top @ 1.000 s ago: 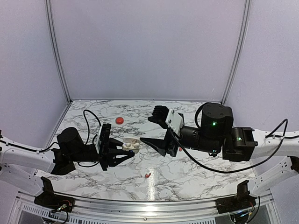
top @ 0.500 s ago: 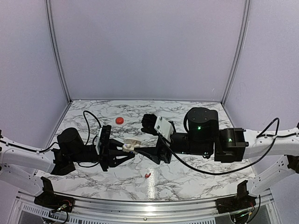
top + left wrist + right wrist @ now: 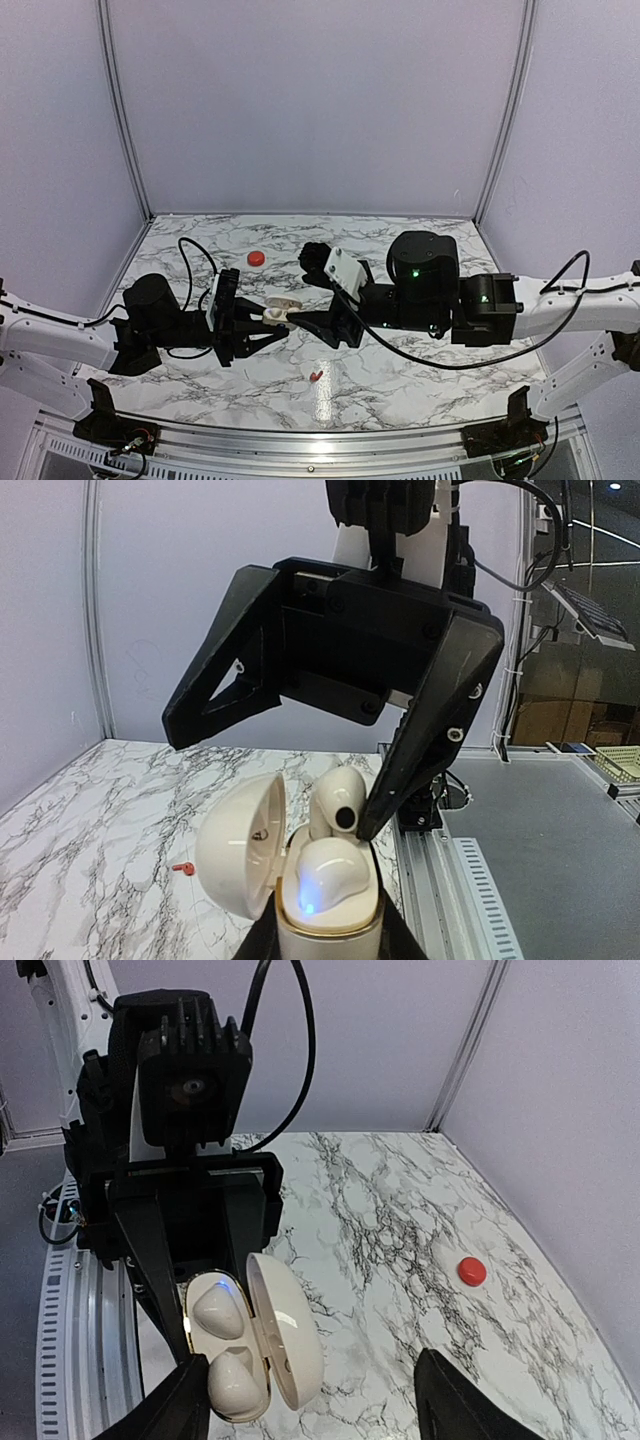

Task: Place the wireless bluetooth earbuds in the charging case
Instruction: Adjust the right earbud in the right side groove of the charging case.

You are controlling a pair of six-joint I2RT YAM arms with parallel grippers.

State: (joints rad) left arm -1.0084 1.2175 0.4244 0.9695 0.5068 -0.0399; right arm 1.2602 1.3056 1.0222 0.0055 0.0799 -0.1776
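The charging case is cream-white, not red. My left gripper is shut on its base and holds it above the table with the lid swung open. One white earbud sits in its socket, lit by a blue light. The other earbud sticks up out of its socket. My right gripper is open wide over the case, one fingertip against the raised earbud. The right wrist view shows the case, both earbuds and my right gripper. From above, the case is between the two grippers.
A small round red puck lies on the marble table at the back left, also in the right wrist view. A tiny red piece lies near the front middle, also in the left wrist view.
My right arm has moved left to the case, and its finger now rests against the raised earbud. My left gripper has kept the case almost still.
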